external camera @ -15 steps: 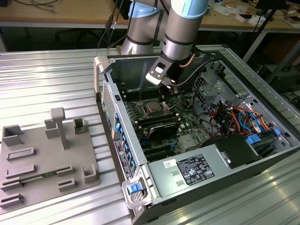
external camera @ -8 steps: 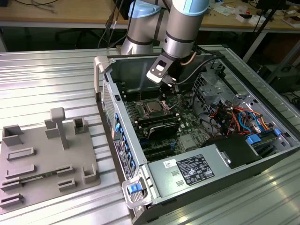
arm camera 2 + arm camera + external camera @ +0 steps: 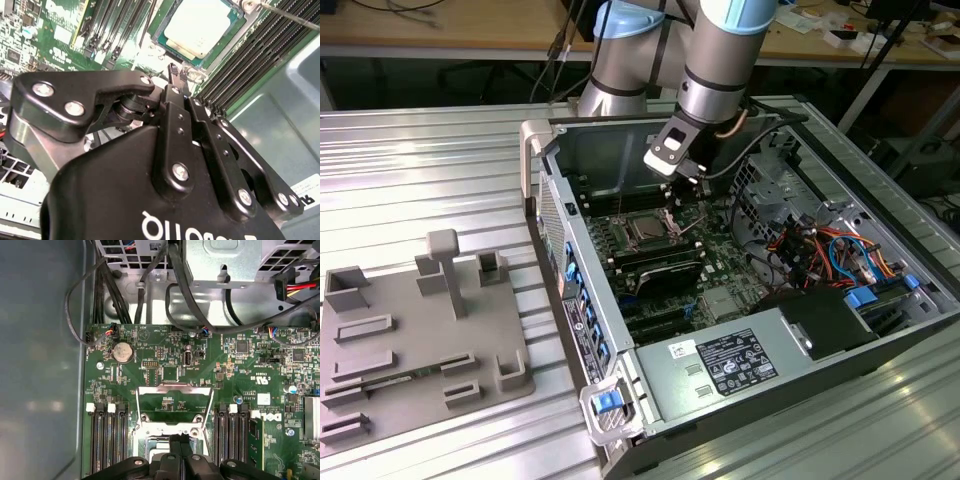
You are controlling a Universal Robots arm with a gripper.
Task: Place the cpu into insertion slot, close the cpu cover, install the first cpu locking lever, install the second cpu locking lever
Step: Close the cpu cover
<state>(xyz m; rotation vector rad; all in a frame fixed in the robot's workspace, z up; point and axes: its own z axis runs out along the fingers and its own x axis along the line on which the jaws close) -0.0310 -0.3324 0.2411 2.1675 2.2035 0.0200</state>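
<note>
The cpu [image 3: 200, 25] lies flat, silver top up, in the insertion slot [image 3: 158, 36]. The cpu cover [image 3: 170, 388] stands swung open. The pincer [image 3: 180, 437] hovers just above, fingers pressed together and holding nothing.

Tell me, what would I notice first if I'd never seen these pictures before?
Probably the big silver-and-blue robot arm reaching down into the open computer case on the metal table. In the second wrist view its black gripper, shut, hangs right by the shiny cpu on the green motherboard. In the first wrist view the silvery cpu cover stands flipped open.
</note>
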